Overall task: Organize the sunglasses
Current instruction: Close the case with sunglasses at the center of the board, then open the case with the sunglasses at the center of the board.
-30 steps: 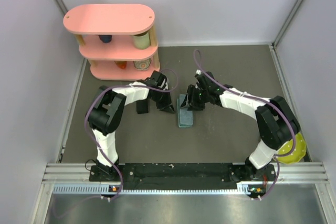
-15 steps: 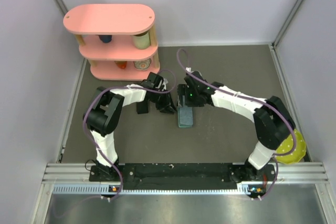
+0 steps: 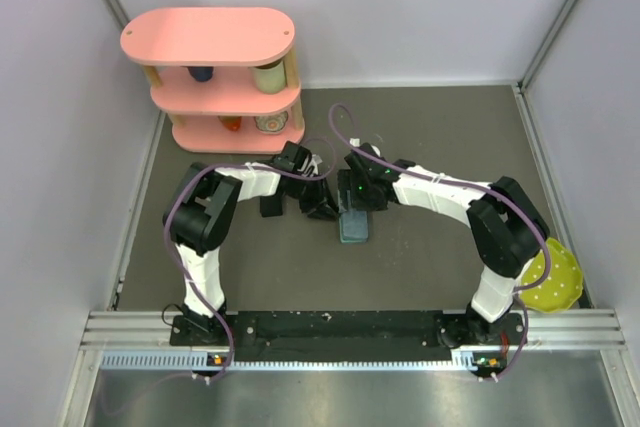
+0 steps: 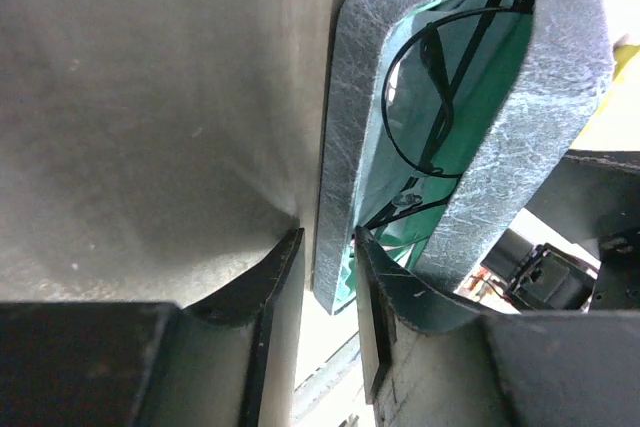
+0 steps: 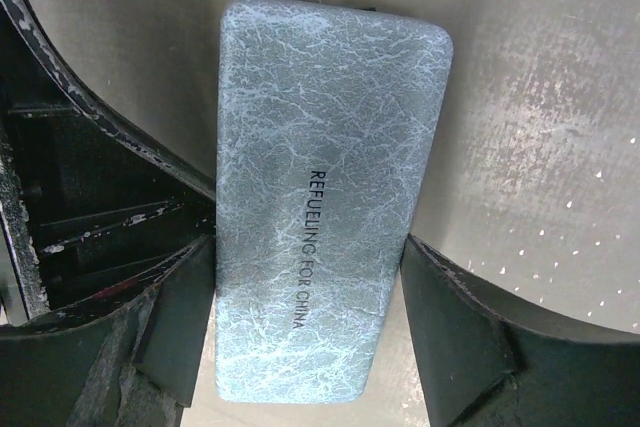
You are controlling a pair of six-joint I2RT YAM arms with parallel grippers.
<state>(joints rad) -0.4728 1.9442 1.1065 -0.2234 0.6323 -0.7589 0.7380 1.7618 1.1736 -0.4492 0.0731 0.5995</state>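
Observation:
Thin dark wire sunglasses [image 4: 432,97] lie inside a grey-blue marbled case [image 4: 545,117] on green lining, with the lid ajar. My left gripper [image 4: 328,247] is open a little. Its fingers straddle the case's near rim, one inside and one outside. In the right wrist view the printed lid of the case [image 5: 330,147] lies between the wide-spread fingers of my open right gripper [image 5: 308,277]. From above, both grippers meet at the case [image 3: 353,229] mid-table, the left gripper [image 3: 322,207] at its left side and the right gripper [image 3: 357,197] over its far end.
A black oblong case [image 3: 270,205] stands left of my left gripper. A pink three-tier shelf [image 3: 212,37] holding cups is at the back left. A yellow-green dish [image 3: 555,277] sits by the right arm's elbow. Walls close in on both sides.
My right gripper has stayed over the grey-blue case and spread its fingers wider. My left gripper has opened slightly at the case's edge.

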